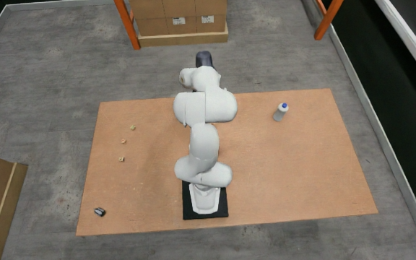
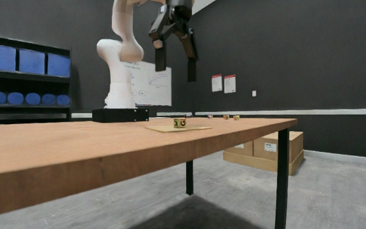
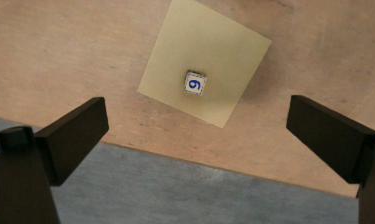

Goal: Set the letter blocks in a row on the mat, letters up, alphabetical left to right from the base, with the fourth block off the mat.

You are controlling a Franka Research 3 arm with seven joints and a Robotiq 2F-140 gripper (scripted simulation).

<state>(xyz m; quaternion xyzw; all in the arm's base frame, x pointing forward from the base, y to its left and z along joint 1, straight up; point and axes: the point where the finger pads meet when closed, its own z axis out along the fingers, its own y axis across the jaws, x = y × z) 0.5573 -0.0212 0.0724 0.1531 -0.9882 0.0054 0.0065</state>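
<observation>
A small block [image 3: 194, 83] sits alone near the middle of the pale yellow mat [image 3: 204, 62] in the wrist view. Its top shows a blue figure that reads as 9 or 6. In the exterior view the same block [image 2: 180, 123] shows K and G on its sides, on the mat [image 2: 178, 129]. Three other small blocks [image 1: 133, 127] [image 1: 123, 141] [image 1: 121, 158] lie in a loose line off the mat on the table's left side; their tops are too small to read. My gripper [image 2: 176, 73] hangs high above the mat, open and empty; its fingers frame the block from well above.
A white bottle [image 1: 280, 112] stands on the table's right side. A small dark object [image 1: 100, 211] lies at the near left corner. The mat lies close to the table's far edge [image 3: 188, 160]. Cardboard boxes [image 1: 180, 19] stand on the floor beyond.
</observation>
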